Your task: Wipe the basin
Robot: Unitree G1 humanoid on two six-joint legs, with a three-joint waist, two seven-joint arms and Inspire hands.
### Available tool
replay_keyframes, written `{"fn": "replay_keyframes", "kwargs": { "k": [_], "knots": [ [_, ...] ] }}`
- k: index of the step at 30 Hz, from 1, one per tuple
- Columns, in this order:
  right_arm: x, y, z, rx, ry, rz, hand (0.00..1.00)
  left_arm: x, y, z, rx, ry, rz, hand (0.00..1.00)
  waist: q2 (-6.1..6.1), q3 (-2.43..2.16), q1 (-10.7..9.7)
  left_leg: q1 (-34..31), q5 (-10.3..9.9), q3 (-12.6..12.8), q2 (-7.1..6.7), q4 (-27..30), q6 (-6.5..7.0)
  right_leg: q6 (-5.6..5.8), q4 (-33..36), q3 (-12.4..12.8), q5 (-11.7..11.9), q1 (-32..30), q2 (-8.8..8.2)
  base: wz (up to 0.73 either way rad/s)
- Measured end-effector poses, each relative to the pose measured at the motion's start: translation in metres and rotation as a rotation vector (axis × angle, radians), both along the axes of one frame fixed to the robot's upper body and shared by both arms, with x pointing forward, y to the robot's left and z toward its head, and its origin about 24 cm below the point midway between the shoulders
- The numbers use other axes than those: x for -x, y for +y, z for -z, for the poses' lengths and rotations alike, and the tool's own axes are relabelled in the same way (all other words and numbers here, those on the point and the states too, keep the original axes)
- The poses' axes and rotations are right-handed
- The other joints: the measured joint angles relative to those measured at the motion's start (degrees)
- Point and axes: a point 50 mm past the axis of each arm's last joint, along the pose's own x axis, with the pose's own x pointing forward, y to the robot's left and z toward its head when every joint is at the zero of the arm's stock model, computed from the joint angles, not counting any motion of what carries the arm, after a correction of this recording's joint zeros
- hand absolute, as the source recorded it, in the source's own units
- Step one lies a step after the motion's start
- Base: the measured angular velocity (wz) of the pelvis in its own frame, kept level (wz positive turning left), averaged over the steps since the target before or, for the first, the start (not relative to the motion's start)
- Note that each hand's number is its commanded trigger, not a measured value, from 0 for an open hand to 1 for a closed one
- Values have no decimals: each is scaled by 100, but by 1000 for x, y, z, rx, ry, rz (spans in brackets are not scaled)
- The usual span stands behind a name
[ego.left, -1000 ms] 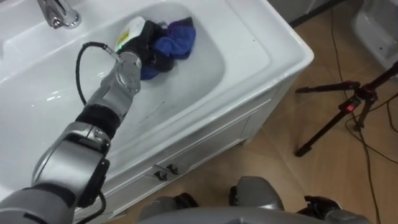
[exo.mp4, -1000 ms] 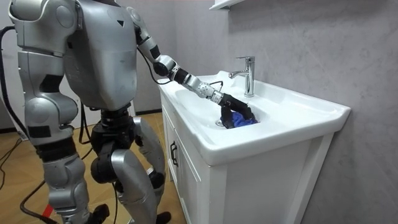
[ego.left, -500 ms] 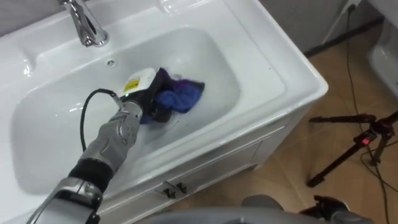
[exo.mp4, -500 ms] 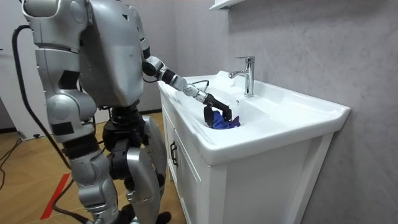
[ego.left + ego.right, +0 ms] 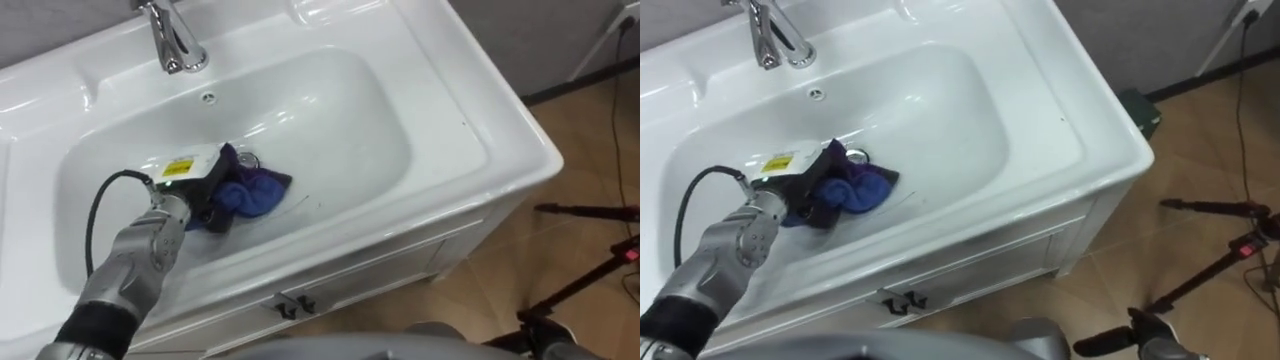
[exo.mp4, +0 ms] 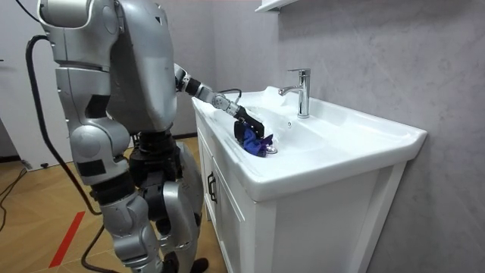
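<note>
Nearest the robot, the white cabinet [image 5: 400, 265] under the basin presents two doors with small dark handles [image 5: 291, 306] set side by side. To the robot's right the wooden floor [image 5: 590, 130] carries a dark tripod [image 5: 585, 212], standing well apart from the cabinet. The left arm enters from the lower left and reaches over the front rim into the basin [image 5: 330, 110]. The left hand [image 5: 197, 192] rests low against the basin's near left slope, its dark fingers curled into the left edge of the blue cloth [image 5: 250, 192], so the hand is closed on the cloth. The cloth lies bunched on the basin floor, just to the right of the hand and touching it, with its far edge just beside the metal drain [image 5: 250, 159]. The rest of the basin to the right of the cloth is bare white. Farther up the back slope sits a small overflow hole [image 5: 208, 97]. Beyond it, a chrome faucet [image 5: 172, 40] stands upright on the flat white surface [image 5: 500, 120] that borders the basin, its spout pointing over the bowl. The room view shows the robot upright on both legs at the cabinet's front, on the room view's left, leaning its left arm down into the basin with the cloth [image 6: 255, 143] under the hand. Behind the faucet rises a grey wall [image 6: 379, 61], with the corner of a white shelf [image 6: 274, 5] mounted above.
</note>
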Motion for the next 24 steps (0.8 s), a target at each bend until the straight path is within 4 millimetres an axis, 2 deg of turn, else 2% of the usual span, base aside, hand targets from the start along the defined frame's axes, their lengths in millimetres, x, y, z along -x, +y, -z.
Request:
{"fn": "replay_keyframes", "kwargs": {
  "k": [7,10,13,15,24],
  "knots": [
    [2,-3,-1,1,-8,26,0,12,11,0,-46,10,-26,100,-2,2,108,61,10,-41,-30,-75,-17,-7,-42,-14,6,64,27,0],
    [6,-6,-2,1,-19,51,0,17,22,0,-75,23,-59,100,-25,9,124,101,14,-144,-50,-85,-25,-7,-57,-129,6,166,46,14],
    [10,-8,-2,7,-13,56,0,17,25,-1,-82,17,-73,100,-35,9,262,103,31,-202,-51,-108,-53,-9,-60,-154,7,175,61,6],
    [11,-9,-3,15,-11,58,0,18,26,0,-86,14,-77,100,-51,14,267,137,41,-276,-63,-121,-69,-9,-69,-182,7,237,70,12],
    [13,-15,-6,54,11,0,0,26,39,2,-116,29,-140,100,-116,-17,405,290,86,-354,-38,-175,-139,-78,-343,-219,42,461,124,1]
  ]
}}
